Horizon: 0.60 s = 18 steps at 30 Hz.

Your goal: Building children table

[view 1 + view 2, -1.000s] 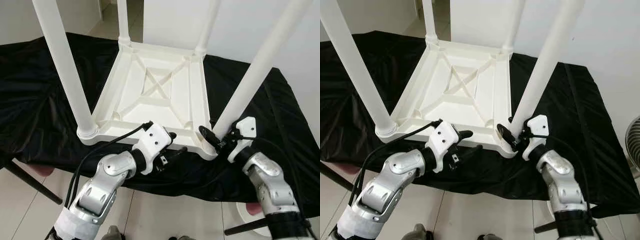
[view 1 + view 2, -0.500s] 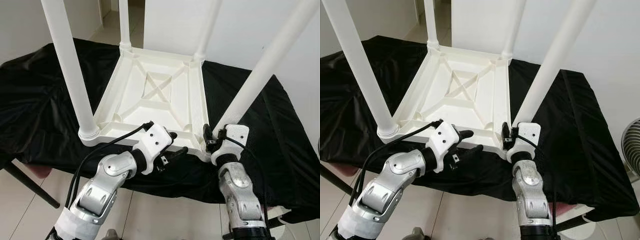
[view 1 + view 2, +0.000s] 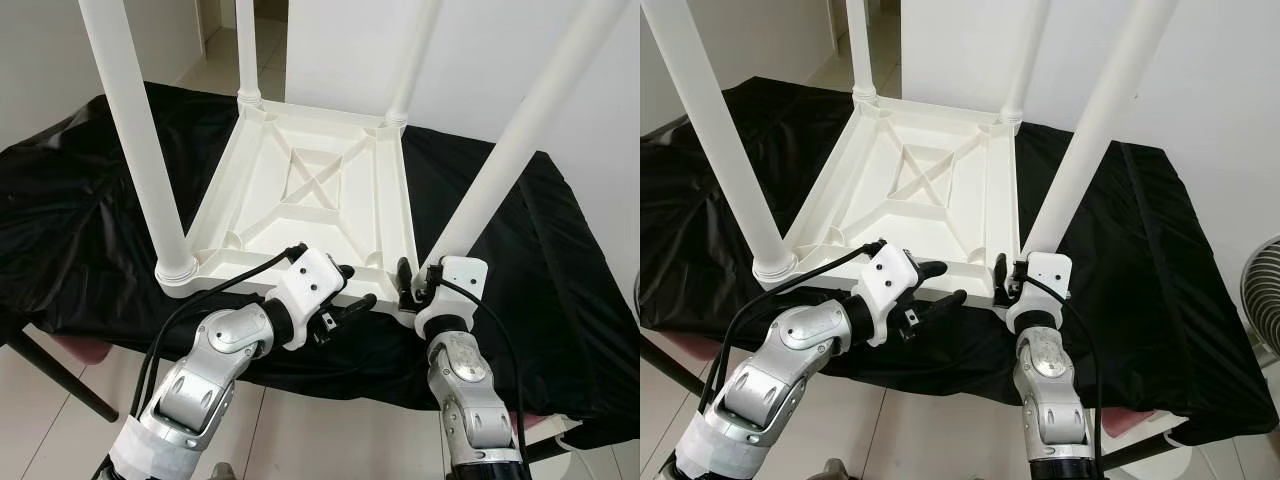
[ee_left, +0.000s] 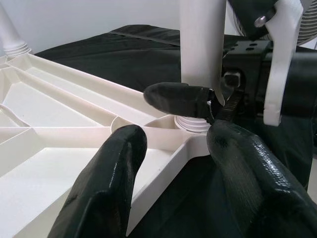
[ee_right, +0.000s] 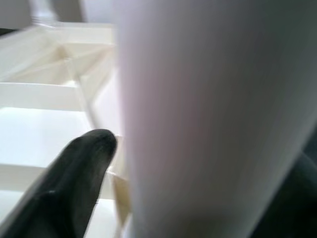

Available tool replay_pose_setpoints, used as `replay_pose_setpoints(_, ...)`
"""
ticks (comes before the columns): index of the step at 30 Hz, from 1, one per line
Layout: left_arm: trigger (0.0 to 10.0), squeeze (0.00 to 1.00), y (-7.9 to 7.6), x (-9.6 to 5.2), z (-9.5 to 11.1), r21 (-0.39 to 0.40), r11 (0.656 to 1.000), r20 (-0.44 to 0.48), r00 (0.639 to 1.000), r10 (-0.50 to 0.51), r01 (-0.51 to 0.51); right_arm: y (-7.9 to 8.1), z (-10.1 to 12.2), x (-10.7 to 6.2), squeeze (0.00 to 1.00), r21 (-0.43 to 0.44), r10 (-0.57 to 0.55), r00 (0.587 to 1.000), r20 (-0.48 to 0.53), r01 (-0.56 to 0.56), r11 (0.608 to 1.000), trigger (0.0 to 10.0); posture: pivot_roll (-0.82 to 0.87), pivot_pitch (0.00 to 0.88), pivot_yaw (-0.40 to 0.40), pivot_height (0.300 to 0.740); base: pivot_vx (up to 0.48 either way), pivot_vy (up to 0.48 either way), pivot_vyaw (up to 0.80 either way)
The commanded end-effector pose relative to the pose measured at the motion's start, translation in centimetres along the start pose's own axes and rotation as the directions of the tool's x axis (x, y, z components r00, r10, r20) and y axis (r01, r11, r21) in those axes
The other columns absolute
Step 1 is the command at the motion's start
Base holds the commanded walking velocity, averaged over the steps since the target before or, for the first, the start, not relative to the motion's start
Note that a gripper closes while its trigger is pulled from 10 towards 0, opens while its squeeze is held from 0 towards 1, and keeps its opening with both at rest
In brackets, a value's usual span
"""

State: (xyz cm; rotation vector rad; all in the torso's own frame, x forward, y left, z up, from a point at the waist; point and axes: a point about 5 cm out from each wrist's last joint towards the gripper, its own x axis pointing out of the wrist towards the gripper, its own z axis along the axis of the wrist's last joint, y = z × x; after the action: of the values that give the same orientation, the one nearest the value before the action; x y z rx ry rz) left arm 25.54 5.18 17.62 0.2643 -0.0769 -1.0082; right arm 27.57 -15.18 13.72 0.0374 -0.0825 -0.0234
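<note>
Right wrist view shows right claw (image 5: 163, 163) straddling table leg (image 5: 218, 114).

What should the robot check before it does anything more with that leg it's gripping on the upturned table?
1. Table lies upside down, flat on the black cloth: ok.
2. All four legs stand in their corner sockets: ok.
3. Right gripper has its jaws around the base of the near right leg: ok.
4. That leg seated fully home: cannot tell.
5. Left gripper, jaws open across the table's near rim, steadying it: cannot tell if it touches.
</note>
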Motion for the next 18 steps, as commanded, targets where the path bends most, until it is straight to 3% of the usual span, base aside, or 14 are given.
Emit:
replay_pose_setpoints(1,10.0,0.0,0.1,0.1,-0.1,0.004,1.0,-0.002,1.0,0.031,-0.031,0.0,0.2,0.1,1.0,0.011,0.017,1.0,0.012,-0.017,1.0,10.0,0.1,0.021,-0.062,0.74,0.0,0.0,0.0)
replay_pose_setpoints(3,10.0,0.0,0.2,0.1,0.0,0.005,0.999,0.0,0.999,0.036,-0.036,-0.5,0.5,0.4,1.0,0.039,0.072,0.997,0.024,-0.073,0.997,10.0,0.1,0.021,-0.061,0.74,0.0,0.0,0.0)
replay_pose_setpoints(4,10.0,0.0,0.2,0.1,0.0,0.004,0.999,0.001,0.999,0.04,-0.04,-0.9,0.7,0.6,1.0,0.04,0.167,0.986,0.03,-0.168,0.985,10.0,0.1,0.022,-0.061,0.74,0.0,0.0,0.0)
replay_pose_setpoints(6,10.0,0.0,0.2,0.1,0.0,0.004,0.999,0.001,0.999,0.04,-0.04,-0.9,0.7,0.6,1.0,0.04,0.167,0.986,0.03,-0.168,0.985,10.0,0.1,0.022,-0.061,0.74,0.0,0.0,0.0)
replay_pose_setpoints(7,10.0,0.0,0.2,0.2,0.0,0.002,0.999,0.002,0.999,0.044,-0.044,-1.3,0.8,0.8,0.0,0.02,0.249,0.968,0.022,-0.25,0.968,10.0,0.1,0.022,-0.062,0.74,0.0,0.0,0.0)
replay_pose_setpoints(8,10.0,0.0,0.2,0.2,0.0,0.002,0.999,0.002,0.999,0.044,-0.044,-1.3,0.8,0.8,0.0,0.02,0.249,0.968,0.022,-0.25,0.968,10.0,0.1,0.022,-0.062,0.74,0.0,0.0,0.0)
replay_pose_setpoints(10,10.0,0.0,0.3,0.3,0.0,-0.002,0.999,0.006,0.999,0.051,-0.051,-2.0,1.1,1.0,0.0,-0.024,0.387,0.922,0.016,-0.386,0.922,10.0,0.09,0.032,-0.064,0.74,0.0,0.0,0.0)
replay_pose_setpoints(11,10.0,0.0,0.3,0.3,0.0,-0.002,0.999,0.006,0.999,0.051,-0.051,-2.0,1.1,1.0,0.0,-0.024,0.387,0.922,0.016,-0.386,0.922,10.0,0.09,0.032,-0.064,0.74,0.0,0.0,0.0)
replay_pose_setpoints(13,10.0,0.0,0.4,0.4,0.1,-0.004,0.998,0.01,0.998,0.055,-0.055,-2.2,1.2,1.1,0.0,-0.056,0.48,0.877,0.009,-0.479,0.876,10.0,0.09,0.034,-0.065,0.74,0.0,0.0,0.0)
replay_pose_setpoints(15,10.0,0.0,0.4,0.4,0.1,-0.004,0.998,0.01,0.998,0.055,-0.055,-2.2,1.2,1.1,0.0,-0.056,0.48,0.877,0.009,-0.479,0.876,10.0,0.09,0.034,-0.065,0.74,0.0,0.0,0.0)
replay_pose_setpoints(17,10.0,0.0,0.4,0.6,0.2,-0.006,0.998,0.013,0.998,0.055,-0.055,-2.1,1.0,1.1,0.0,-0.056,0.572,0.82,-0.022,-0.572,0.818,10.0,0.08,0.042,-0.064,0.74,0.0,0.0,0.0)
replay_pose_setpoints(18,10.0,0.0,0.4,0.6,0.2,-0.006,0.998,0.013,0.998,0.055,-0.055,-2.1,1.0,1.1,0.0,-0.056,0.572,0.82,-0.022,-0.572,0.818,10.0,0.08,0.042,-0.064,0.74,0.0,0.0,0.0)
